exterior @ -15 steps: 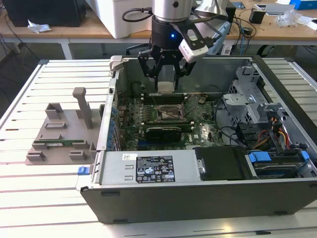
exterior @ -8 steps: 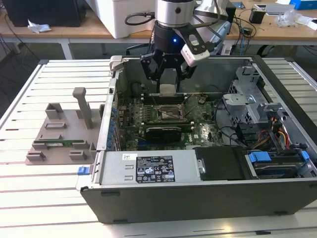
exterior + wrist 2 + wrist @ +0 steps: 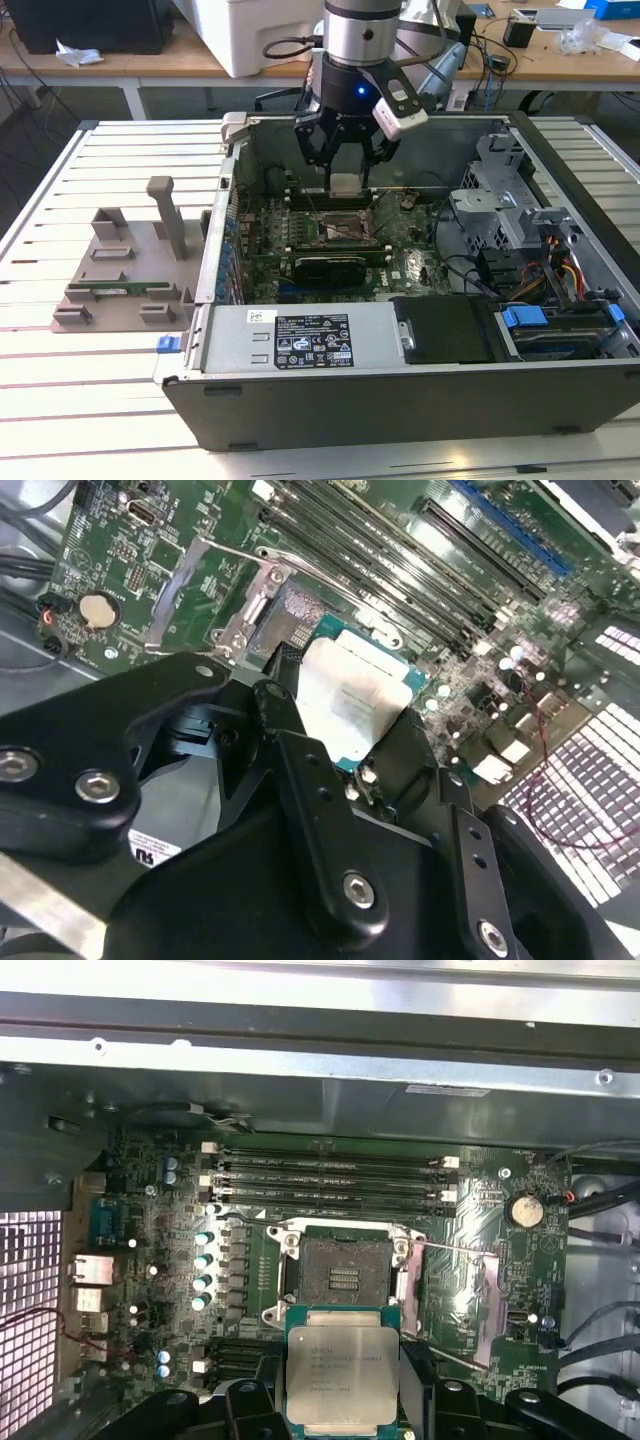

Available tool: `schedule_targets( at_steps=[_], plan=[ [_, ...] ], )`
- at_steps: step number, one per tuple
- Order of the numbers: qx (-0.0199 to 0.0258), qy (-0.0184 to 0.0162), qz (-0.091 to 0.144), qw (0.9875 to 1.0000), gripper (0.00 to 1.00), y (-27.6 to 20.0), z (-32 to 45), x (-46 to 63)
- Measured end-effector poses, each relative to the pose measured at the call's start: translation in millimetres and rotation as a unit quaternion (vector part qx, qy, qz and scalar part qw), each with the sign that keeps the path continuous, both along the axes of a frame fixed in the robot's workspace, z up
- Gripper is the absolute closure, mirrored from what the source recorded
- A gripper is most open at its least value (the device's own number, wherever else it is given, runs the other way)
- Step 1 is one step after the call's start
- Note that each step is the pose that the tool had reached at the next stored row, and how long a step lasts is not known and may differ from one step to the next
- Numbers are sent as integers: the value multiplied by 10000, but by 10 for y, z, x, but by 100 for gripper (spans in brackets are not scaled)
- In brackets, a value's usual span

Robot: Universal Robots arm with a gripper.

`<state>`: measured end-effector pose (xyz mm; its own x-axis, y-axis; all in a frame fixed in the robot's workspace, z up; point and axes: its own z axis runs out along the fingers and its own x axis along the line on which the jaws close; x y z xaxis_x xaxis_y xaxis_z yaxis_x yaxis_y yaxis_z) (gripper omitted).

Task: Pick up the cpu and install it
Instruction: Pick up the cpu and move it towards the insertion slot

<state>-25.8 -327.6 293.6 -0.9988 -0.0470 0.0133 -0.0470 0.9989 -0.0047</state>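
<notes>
The cpu (image 3: 343, 1375) is off its tray and in the air. The black gripper (image 3: 344, 172) has its jaws clamped on the chip's opposite edges and holds it flat, metal side up, inside the open computer case (image 3: 400, 400). The pick-up looks done to me, but the install does not. The socket (image 3: 343, 1270) lies bare just beside the chip in the first wrist view, with its dark pin field exposed. Its metal load plate (image 3: 492, 1300) is swung open to one side. I'd judge the chip is above the board and not seated, though I can't tell how high it hangs.

The chip is a small flat square with a dull silver lid, fine dark print and a thin green rim. The socket has a bright stamped steel frame around a matte dark centre. Around them is the green motherboard (image 3: 150, 1220), glossy and crowded, with long black memory slots (image 3: 330, 1175) and a round silver coin cell (image 3: 523, 1209). The case is grey sheet metal. Towards the exterior view's left, a grey-brown plastic tray (image 3: 110, 280) with upright posts sits on the white slatted tabletop (image 3: 90, 400).
</notes>
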Motion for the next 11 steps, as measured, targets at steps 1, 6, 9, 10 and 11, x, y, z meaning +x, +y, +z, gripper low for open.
schedule_targets(
  at_steps=[1,6,9,10,11],
  plan=[
    [-1,3,0,10000,46,1,-31,9],
    [0,4,-1,10000,46,2,-82,22],
    [-1,5,-1,10000,46,2,-126,30],
    [-1,5,0,10000,46,5,-135,37],
    [0,4,0,10000,46,6,-146,43]
  ],
)
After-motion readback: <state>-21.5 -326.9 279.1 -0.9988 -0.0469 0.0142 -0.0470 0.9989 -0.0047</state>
